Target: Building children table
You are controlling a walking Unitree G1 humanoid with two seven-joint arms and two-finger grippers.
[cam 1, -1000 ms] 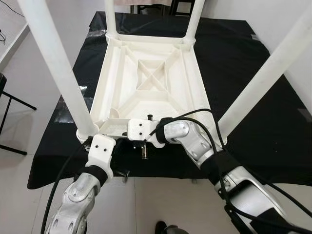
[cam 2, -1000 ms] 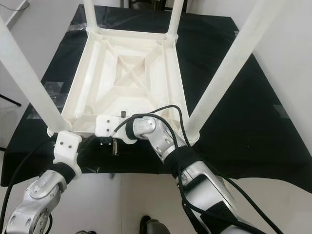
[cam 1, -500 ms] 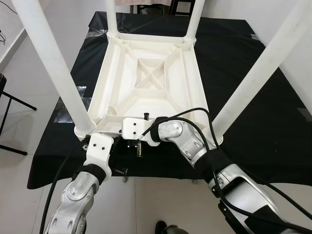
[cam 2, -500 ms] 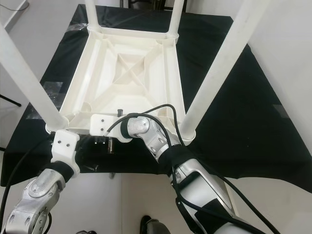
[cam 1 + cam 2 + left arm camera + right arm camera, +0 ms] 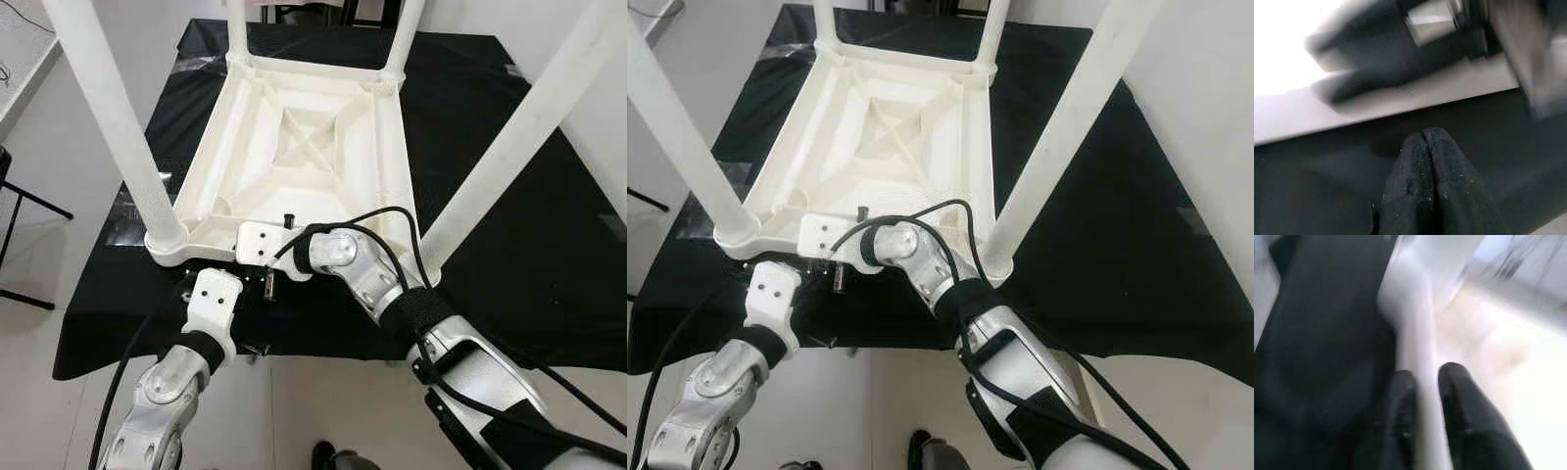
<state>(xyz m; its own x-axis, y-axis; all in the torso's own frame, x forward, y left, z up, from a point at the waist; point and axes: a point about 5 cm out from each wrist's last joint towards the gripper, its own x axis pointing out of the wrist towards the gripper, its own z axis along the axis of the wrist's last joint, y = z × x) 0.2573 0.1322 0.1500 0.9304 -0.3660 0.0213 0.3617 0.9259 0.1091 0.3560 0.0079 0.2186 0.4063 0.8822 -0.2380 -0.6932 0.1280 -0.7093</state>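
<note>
The white plastic children's table lies upside down on a black cloth, all of its legs pointing up. The near-left leg and near-right leg rise past my head. My right gripper is at the table's near rim, one finger on each side of it, shut on it. The right wrist sits just in front of that rim. My left gripper is shut on nothing, low over the cloth by the near-left corner, its white wrist plate below the rim.
The black cloth reaches the worktop's front edge, with pale floor below. Clear plastic wrap lies at the cloth's left side. A black stand is on the floor at far left.
The table's near edge has shifted a little left and away on the cloth, with my right gripper on its rim. My left wrist has stayed about where it was by the corner.
</note>
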